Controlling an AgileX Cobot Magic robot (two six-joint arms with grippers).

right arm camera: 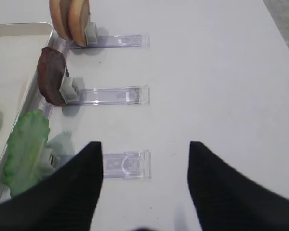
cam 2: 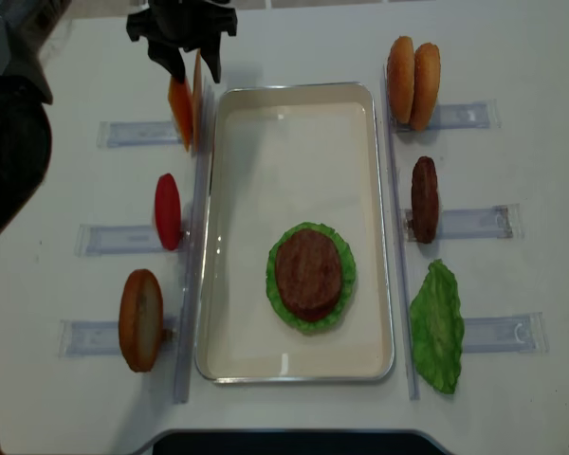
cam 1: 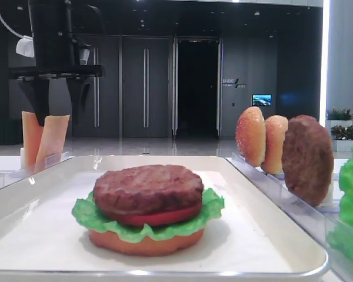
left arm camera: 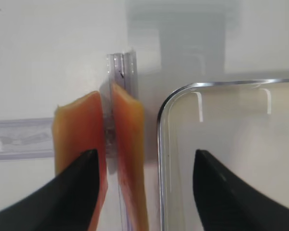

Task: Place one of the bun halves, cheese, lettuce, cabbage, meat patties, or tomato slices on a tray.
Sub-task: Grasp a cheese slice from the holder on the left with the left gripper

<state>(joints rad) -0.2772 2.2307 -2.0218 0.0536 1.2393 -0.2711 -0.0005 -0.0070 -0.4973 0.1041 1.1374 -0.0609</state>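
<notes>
Cheese next, not yet gripped
Left pincer [left arm camera: 142, 185] gapes wide over cheese [left arm camera: 127, 144]; patty [cam 2: 308, 270] stack sits on tray [cam 2: 294, 123].

Tray [cam 2: 294, 114]: white, shiny silvery rim.
Cheese slices [left arm camera: 127, 144]: glossy orange-yellow.
Tomato slice [cam 2: 168, 211]: plain red.
Meat patties [cam 1: 148, 187]: dark brown, grainy grilled texture.
Lettuce [cam 2: 438, 327]: bright green, paler veins.
Bun halves [cam 2: 413, 81]: tan-orange, speckled crust.
Racks [right arm camera: 118, 95]: clear plastic.
Left gripper [cam 2: 184, 59], right gripper [right arm camera: 143, 180]: black.
Table [right arm camera: 221, 72]: white.
</notes>
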